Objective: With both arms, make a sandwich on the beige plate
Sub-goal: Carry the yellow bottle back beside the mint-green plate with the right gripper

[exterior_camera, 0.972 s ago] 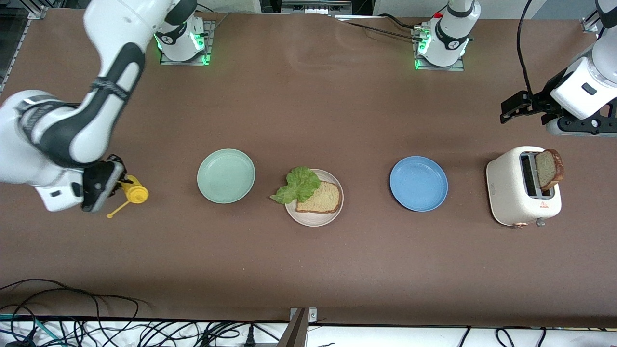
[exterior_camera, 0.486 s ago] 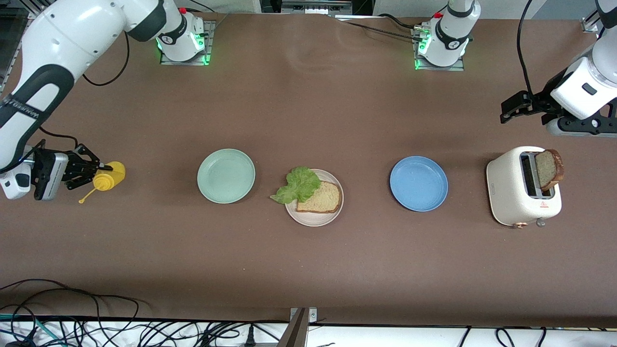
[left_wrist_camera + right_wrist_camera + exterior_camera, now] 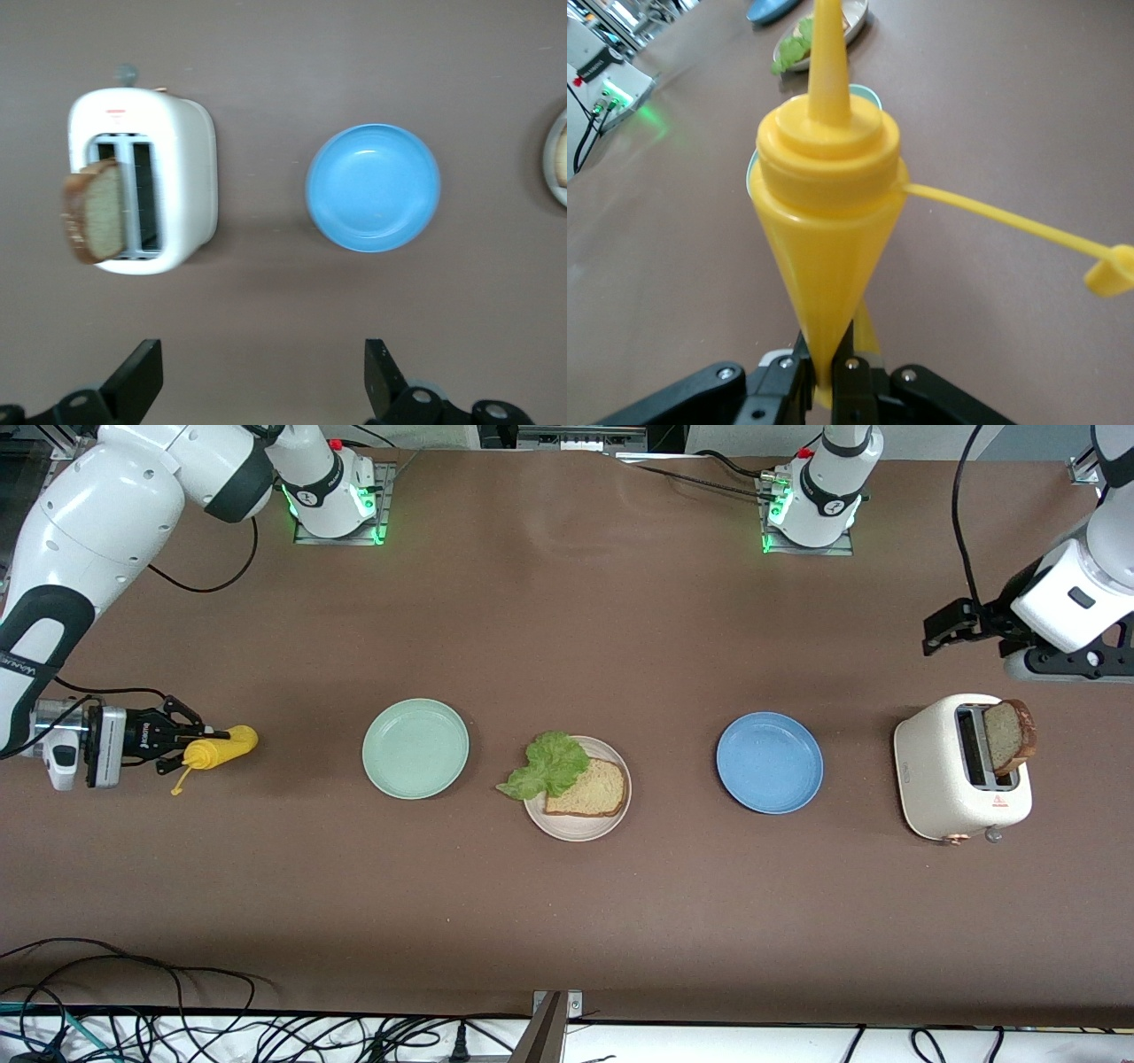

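Front view shows the beige plate mid-desk between the mint-green plate and the blue plate, with one bread slice lying flat on it and a lettuce leaf draped partly over the slice and hanging past the rim. The second slice is standing up out of the white toaster at the left arm's end. Left gripper hovers over the desk close to the toaster, fingers spread wide and empty. Right gripper is over the right arm's end, fingers clenched on the middle of a yellow squeeze bottle tipped sideways, cap dangling on its tether. Handling-wise I'd guess that toast is light, fairly stiff but crumbly, so pinch the exposed top edge across its thin faces and lift straight up. Lettuce looks floppy and slippery, so the slice probably wants setting down gently, not dropped.
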